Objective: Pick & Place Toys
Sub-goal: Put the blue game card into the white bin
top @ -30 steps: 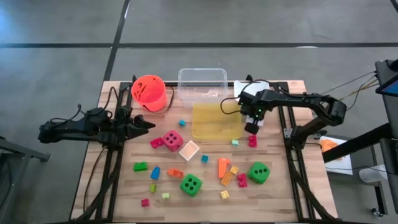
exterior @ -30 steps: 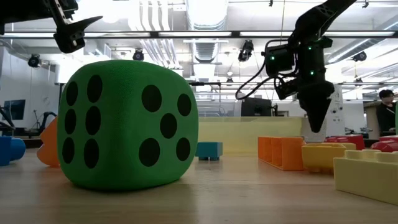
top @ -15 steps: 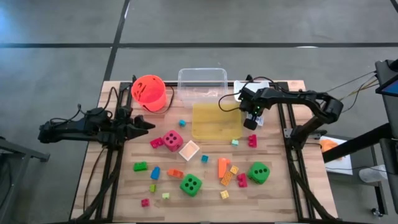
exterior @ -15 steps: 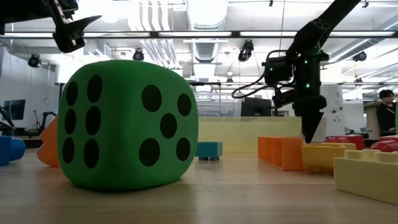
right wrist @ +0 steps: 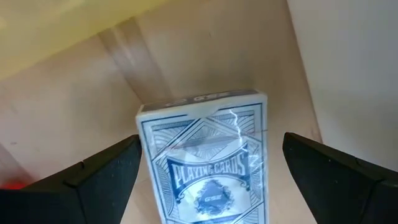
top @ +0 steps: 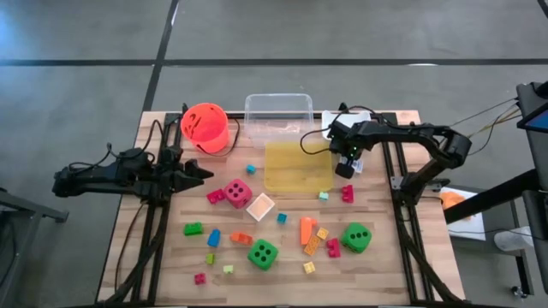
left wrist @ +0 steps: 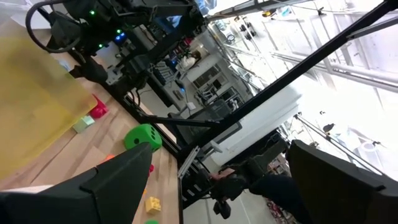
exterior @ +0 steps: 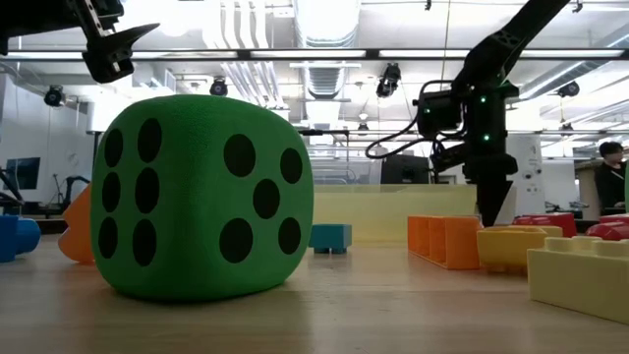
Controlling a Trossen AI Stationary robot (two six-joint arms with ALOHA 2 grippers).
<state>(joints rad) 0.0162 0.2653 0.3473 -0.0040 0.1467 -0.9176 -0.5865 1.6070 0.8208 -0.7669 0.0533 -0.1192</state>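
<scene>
From my remote station I saw the toys spread over the wooden table [top: 163, 257]. The biggest ones were three dotted dice: a green die [top: 264, 253] near the front edge, a second green die [top: 357, 237] to its right, and a pink die [top: 237, 192] closer to the middle. The first green die had black dots and a slightly rough surface, and it filled much of the low view [exterior: 201, 197]. Around the dice lay small blocks: an orange block [top: 306, 228], a red block [top: 348, 193], a green block [top: 193, 228], a blue block [top: 214, 238] and some yellow ones.

The right gripper [top: 346, 168] pointed down at the right edge of the yellow tray [top: 297, 167], above a box of playing cards [right wrist: 205, 163]. Its fingers were spread wide on both sides of the box and did not touch it. The box lay on the wood between the yellow tray and a white surface, so the room there was narrow.

The left gripper [top: 199, 172] waited over the left side of the table, fingers spread, holding nothing. The orange bucket [top: 205, 127] and the clear tray [top: 278, 114] stood along the far edge. The middle of the table had open wood between the toys.
</scene>
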